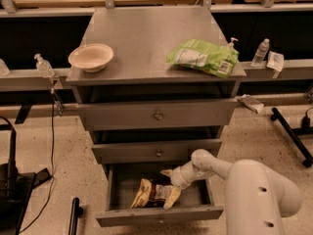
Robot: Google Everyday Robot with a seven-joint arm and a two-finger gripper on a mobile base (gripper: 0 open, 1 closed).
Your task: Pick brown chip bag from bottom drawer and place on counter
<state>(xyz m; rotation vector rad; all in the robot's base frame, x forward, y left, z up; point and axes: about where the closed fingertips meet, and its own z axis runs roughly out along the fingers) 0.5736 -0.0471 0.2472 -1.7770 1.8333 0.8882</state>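
The bottom drawer [159, 214] is pulled open below two shallower knobbed drawers. The brown chip bag [150, 192] lies flat inside it, dark brown with cream-yellow ends. My gripper [169, 185] reaches into the drawer from the right on a white arm. It is open, with one fingertip [166, 172] behind the bag's right end and the other in front of it. The counter [146, 33] is the cabinet's grey metal top, above the drawers.
A beige bowl [91, 57] sits on the counter's left front, and a light green bag [203, 58] on its right front. Bottles [261, 52] stand on side ledges. A black stand [293, 136] is on the floor at right, with black gear at left.
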